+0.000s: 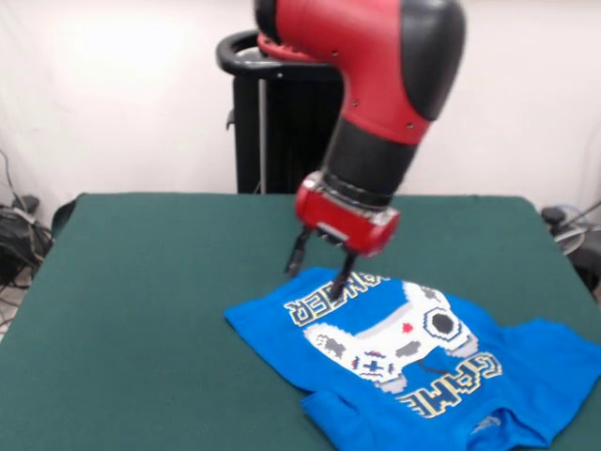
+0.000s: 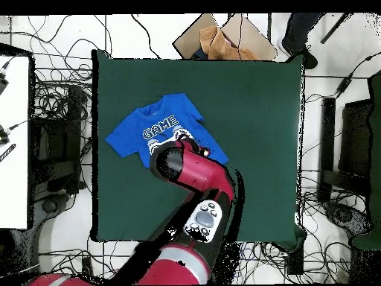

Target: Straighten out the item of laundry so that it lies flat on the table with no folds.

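Note:
The item of laundry (image 1: 413,362) is a bright blue T-shirt lying print side up on the right part of the green table (image 1: 141,310). Its hem points toward the far side, and its sleeves near the front edge look rumpled. My gripper (image 1: 319,271) is open and straddles the hem: one fingertip (image 1: 338,287) hovers above the yellow lettering, while the other hangs over bare felt just past the hem. In the overhead view the shirt (image 2: 156,128) lies left of the middle of the table (image 2: 253,112), and the arm's red head covers its lower middle and the gripper.
The black pedestal (image 1: 282,113) stands behind the table's far edge. A cardboard box (image 2: 223,37) lies beyond one table edge, a white surface (image 2: 13,141) runs along the left, and cables lie all around. The shirt reaches close to the table's right edge (image 1: 587,310).

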`<state>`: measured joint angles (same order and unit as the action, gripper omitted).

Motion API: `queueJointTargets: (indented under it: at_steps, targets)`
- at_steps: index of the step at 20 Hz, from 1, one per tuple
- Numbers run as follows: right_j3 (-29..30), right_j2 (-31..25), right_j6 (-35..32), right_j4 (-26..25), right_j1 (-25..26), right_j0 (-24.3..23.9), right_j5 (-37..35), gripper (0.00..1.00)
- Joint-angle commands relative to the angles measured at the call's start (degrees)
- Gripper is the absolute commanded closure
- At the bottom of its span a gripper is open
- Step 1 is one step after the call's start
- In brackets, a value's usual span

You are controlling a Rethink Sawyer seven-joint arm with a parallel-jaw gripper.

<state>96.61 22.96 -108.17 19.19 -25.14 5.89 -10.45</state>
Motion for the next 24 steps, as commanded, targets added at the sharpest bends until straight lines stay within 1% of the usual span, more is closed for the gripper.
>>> queueJointTargets:
  at_steps: [1,4,8,11,13,15,18,19,22,24]
  targets:
    - [3.5,-9.5,-7.0,-3.9,2.9,-2.8,5.7,0.00]
    - [2.7,-9.7,-6.0,-5.3,2.9,-3.4,5.0,0.00]
    - [2.3,-9.6,-4.2,-7.4,2.2,-3.9,2.3,0.00]
    - [2.1,-11.7,-2.5,-9.5,2.6,-5.8,1.5,0.00]
    - [3.0,-15.7,-1.4,-10.9,2.8,-8.9,1.1,0.00]
    - [3.3,-17.3,-1.5,-12.0,3.0,-9.9,1.4,0.00]
    - [2.7,-17.7,-1.9,-13.4,3.9,-10.1,1.0,0.00]
    - [2.4,-18.2,-1.9,-14.0,4.4,-10.7,1.3,0.00]
    - [1.4,-20.3,-1.7,-17.4,7.5,-13.6,6.7,0.00]
    - [-0.5,-19.9,-2.2,-19.1,9.9,-14.1,9.7,0.00]
